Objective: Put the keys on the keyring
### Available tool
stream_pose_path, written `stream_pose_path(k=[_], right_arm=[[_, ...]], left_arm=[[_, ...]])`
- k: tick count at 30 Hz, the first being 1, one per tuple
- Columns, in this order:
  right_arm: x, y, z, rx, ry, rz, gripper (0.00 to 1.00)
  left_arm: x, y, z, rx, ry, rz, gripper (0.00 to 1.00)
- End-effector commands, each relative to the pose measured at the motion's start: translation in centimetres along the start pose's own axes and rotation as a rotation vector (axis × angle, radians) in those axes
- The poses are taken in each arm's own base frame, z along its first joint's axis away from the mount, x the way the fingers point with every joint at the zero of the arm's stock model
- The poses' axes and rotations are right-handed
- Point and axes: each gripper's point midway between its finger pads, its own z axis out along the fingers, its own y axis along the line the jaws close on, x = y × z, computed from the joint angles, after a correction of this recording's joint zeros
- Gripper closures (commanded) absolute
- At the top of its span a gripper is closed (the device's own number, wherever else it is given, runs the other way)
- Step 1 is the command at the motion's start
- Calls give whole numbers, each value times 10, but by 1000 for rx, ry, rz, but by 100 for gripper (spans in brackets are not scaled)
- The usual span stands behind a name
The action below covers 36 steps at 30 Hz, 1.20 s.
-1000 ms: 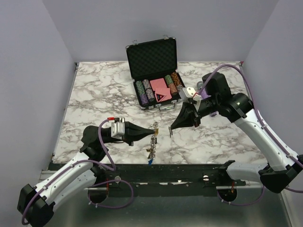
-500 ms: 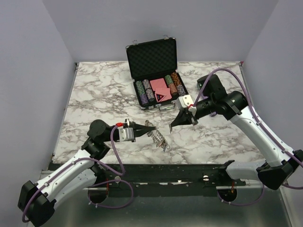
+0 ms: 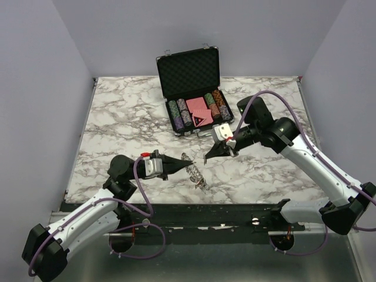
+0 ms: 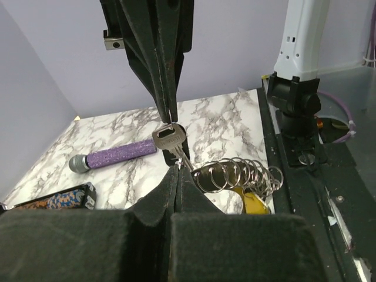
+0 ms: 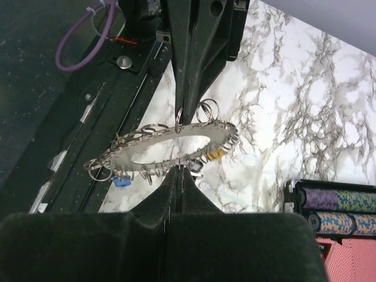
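One keyring [image 5: 222, 134] hangs from my left pincer. I count three keys at it: a silver key [image 4: 169, 138], a yellow key [image 5: 215, 154] and a blue key [image 5: 121, 181].

My left pincer [image 3: 181, 166] is clenched on one of the small wire loops at the ring's rim. My right pincer [image 3: 207, 158] faces it from the opposite side, clamped on the head of the silver key, which sits just beyond my left fingertips. The yellow key hangs under the rim just beside my right pincer's tip. The blue key dangles at the end of the ring well off to that pincer's side, over the table's near edge.

The loops overlap too thickly for me to count them. Of the yellow and blue keys only the plastic heads show, with the blades lost among the loops. I cannot tell whether the silver key is threaded onto the ring. From overhead the whole thing is a small glittering tangle.

The ring is a flat silver band with an open middle, tilted, fringed all round with those split loops.

Past my right pincer lies one purple microphone [image 4: 114, 155] on the marble table [image 3: 117, 117]. To its left stands one open black chip case [image 3: 188, 73], which is cut off in both wrist views.
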Motion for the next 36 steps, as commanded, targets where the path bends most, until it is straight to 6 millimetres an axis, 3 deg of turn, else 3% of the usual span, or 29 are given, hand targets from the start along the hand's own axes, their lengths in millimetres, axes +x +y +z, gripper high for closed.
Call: stream_pose_path(k=[1, 14, 36], right_arm=[[-5, 2, 11, -3, -19, -5, 100], [-10, 0, 22, 23, -27, 85, 100], [-13, 0, 28, 20, -30, 95, 100]], left_arm=[[-30, 5, 0, -58, -128, -24, 100], [-36, 2, -7, -94, -252, -104, 100], [-35, 6, -4, -100, -237, -106, 100]])
